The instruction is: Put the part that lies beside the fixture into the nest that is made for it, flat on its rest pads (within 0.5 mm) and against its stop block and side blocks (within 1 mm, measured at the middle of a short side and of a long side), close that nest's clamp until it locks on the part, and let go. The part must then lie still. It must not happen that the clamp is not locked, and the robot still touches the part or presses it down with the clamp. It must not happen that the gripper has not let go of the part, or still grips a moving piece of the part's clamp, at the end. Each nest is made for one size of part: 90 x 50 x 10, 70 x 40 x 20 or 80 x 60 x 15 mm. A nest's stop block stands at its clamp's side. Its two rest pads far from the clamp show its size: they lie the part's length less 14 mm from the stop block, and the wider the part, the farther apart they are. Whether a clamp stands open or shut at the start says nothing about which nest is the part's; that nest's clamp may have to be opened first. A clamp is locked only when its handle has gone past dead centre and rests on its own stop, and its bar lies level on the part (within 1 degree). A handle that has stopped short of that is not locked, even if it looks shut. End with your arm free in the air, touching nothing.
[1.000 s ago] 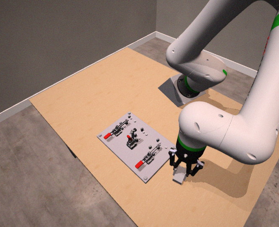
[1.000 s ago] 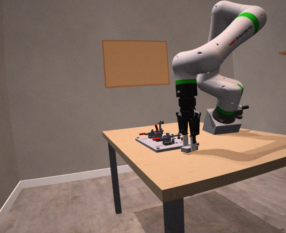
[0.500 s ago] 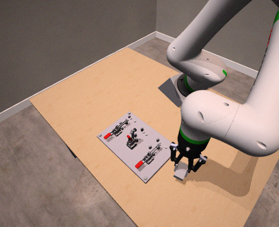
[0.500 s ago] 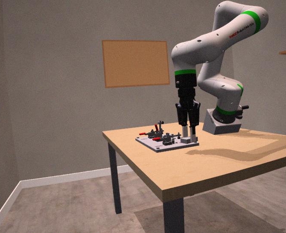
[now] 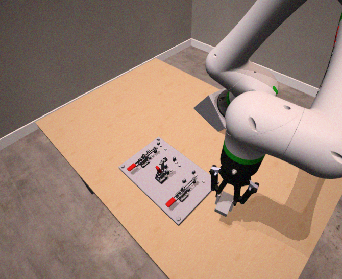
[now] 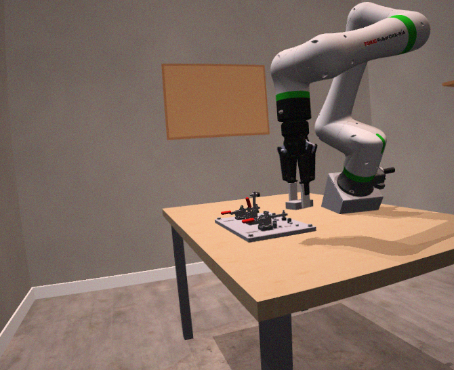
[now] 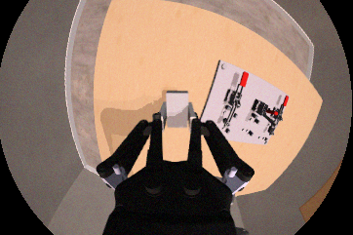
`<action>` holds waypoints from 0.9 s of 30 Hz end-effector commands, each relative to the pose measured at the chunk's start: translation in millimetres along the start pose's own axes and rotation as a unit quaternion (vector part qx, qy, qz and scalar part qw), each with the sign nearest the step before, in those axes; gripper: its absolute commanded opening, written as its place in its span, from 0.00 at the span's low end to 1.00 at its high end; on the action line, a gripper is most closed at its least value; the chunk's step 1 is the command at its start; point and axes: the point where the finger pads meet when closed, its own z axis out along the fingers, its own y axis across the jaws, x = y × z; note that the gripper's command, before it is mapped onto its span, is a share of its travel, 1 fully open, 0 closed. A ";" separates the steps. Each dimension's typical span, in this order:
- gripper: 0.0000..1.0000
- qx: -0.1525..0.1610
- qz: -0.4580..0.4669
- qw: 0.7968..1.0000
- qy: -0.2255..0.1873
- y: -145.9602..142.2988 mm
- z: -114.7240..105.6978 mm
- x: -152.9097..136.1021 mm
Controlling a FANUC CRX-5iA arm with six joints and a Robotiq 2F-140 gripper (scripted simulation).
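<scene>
The grey block-shaped part point(image 5: 223, 207) point(image 6: 293, 204) point(image 7: 176, 101) is held between the fingertips of my gripper point(image 5: 225, 200) point(image 6: 299, 201) point(image 7: 176, 108), which is shut on it. The part hangs roughly level above the table, beside the fixture plate point(image 5: 153, 190) point(image 6: 235, 225) point(image 7: 221, 84); its shadow lies apart from it. The plate bears three nests. The middle clamp point(image 5: 161, 175) stands open with its bar upright. The clamp nearest the part point(image 5: 182, 192) point(image 6: 265, 221) and the far clamp point(image 5: 143, 159) have bars down and red handles low; locking cannot be told. Small pads and blocks show at each nest.
The wooden table point(image 5: 105, 120) point(image 6: 267, 270) point(image 7: 137, 43) carries the plate. The robot's angled base point(image 5: 211, 112) point(image 6: 339, 196) stands behind the gripper. The middle clamp's raised bar point(image 6: 255, 198) sticks up above the others. Bolt heads sit at the plate's corners.
</scene>
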 end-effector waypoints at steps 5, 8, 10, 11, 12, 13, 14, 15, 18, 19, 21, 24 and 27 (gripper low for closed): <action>0.00 0.000 0.000 1.000 0.000 0.0 -15.2 0.2; 0.00 0.000 0.000 1.000 0.000 0.0 -18.7 0.2; 0.00 0.000 0.000 1.000 0.000 0.0 -20.0 0.2; 0.00 0.000 0.000 1.000 0.000 0.0 -20.4 0.2; 0.00 0.000 0.000 1.000 0.000 0.0 -20.6 0.2; 0.00 0.000 0.000 1.000 0.000 0.0 -20.6 0.2; 0.00 0.000 0.000 1.000 0.000 0.0 -20.6 0.2; 0.00 0.000 0.000 1.000 0.000 0.0 -20.7 0.2; 0.00 0.000 0.000 1.000 0.000 0.0 -20.8 0.2; 0.00 0.000 0.000 1.000 0.000 0.0 -20.8 0.2; 0.00 0.000 0.000 1.000 0.000 0.0 -20.8 0.2; 0.00 0.000 0.000 1.000 0.000 0.0 -20.8 0.2; 0.00 0.000 0.000 1.000 0.000 0.0 -20.8 0.2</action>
